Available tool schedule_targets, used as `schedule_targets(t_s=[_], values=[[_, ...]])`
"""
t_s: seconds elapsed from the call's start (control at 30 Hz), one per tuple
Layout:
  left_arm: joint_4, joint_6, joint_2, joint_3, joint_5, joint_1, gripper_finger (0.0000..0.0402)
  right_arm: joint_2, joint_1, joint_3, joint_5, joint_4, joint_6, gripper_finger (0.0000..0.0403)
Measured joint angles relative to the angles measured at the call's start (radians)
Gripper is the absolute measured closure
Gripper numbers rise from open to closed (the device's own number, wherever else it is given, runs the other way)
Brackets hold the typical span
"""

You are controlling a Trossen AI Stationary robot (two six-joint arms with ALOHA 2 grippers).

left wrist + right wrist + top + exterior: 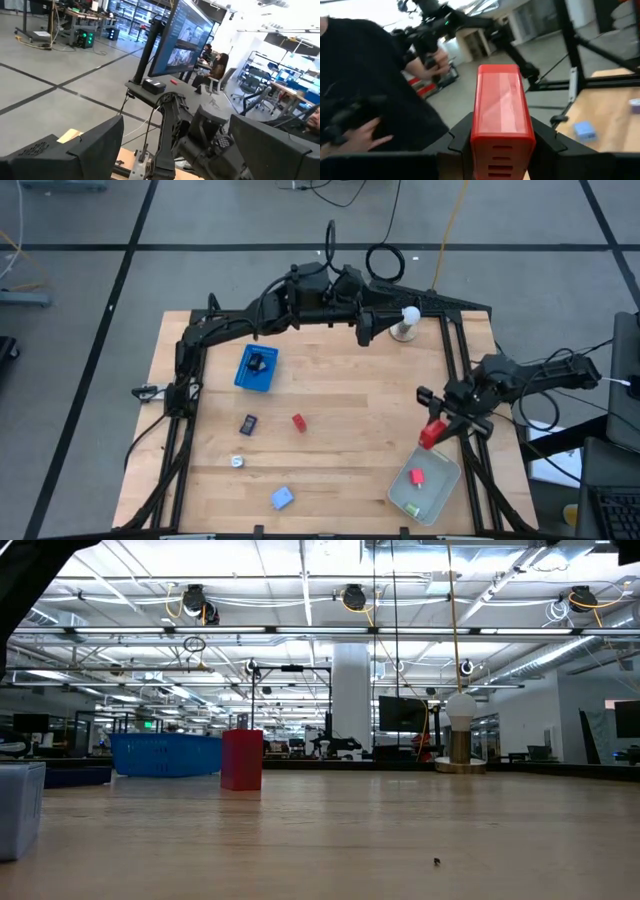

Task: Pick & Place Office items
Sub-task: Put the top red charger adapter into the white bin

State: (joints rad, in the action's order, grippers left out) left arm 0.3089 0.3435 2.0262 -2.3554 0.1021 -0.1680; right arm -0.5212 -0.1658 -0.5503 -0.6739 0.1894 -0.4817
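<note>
My right gripper [436,430] is shut on a red block [502,107], in the air just beyond the far corner of the translucent tray [447,478]. In the tray lie a red piece [415,477] and a green piece [413,508]. On the table rest a second red block [298,421], a dark piece [248,423], a silvery-white piece [238,462] and a blue piece [282,498]. My left gripper [366,332] is open and holds nothing. It hangs high at the far edge beside the white knob-topped stand [405,322]. My right gripper pinches the red block by its two opposite long sides [476,135] between its two fingers [459,137]. The fingers lie along the block, roughly level. The block's free end [499,70] sticks out well past the fingertips. The block is lifted clear of the table.
A blue bin [257,368] with a black clip inside stands left of the table's middle. A person in black [365,85] is beyond the table's near edge. Both arms' frames run along the left and right table edges. Bare wood lies between the bin and the tray.
</note>
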Motion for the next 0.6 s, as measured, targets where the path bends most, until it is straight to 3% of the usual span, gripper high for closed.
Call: schedule_targets(t_s=[0.2, 0.6], values=[[0.001, 0.01, 0.0, 0.0, -0.025, 0.002, 0.0034, -0.043, 0.0, 0.0, -0.064, -0.054, 0.044, 0.0291], [0.004, 0.014, 0.0, 0.0, -0.025, 0.002, 0.0034, -0.102, 0.0, 0.0, -0.09, -0.412, 0.226, 0.0291]])
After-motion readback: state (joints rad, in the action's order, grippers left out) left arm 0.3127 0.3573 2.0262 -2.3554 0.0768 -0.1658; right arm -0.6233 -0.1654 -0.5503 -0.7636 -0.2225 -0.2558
